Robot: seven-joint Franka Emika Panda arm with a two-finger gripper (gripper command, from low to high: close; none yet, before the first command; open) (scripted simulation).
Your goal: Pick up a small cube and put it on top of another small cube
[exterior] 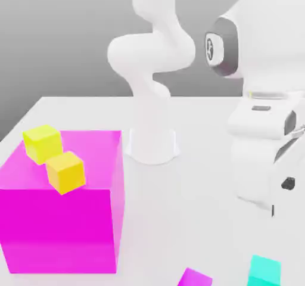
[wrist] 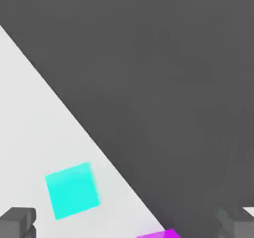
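A small cyan cube (exterior: 264, 271) lies on the white table near the front edge, on the exterior view's right. A small magenta cube (exterior: 195, 277) sits to its left, cut off by the frame. In the hand view the cyan cube (wrist: 72, 190) lies flat on the table, with a corner of the magenta cube (wrist: 158, 233) beside it. My gripper (exterior: 273, 206) hangs above and slightly behind the cyan cube. Its grey fingertips (wrist: 17, 222) stand wide apart, so the gripper (wrist: 128, 226) is open with nothing held.
A large magenta block (exterior: 59, 225) fills the exterior view's left, with two yellow cubes (exterior: 42, 143) (exterior: 66, 171) on top. The arm's white base (exterior: 151, 145) stands behind it. The table edge (wrist: 89, 133) runs close beside the cyan cube.
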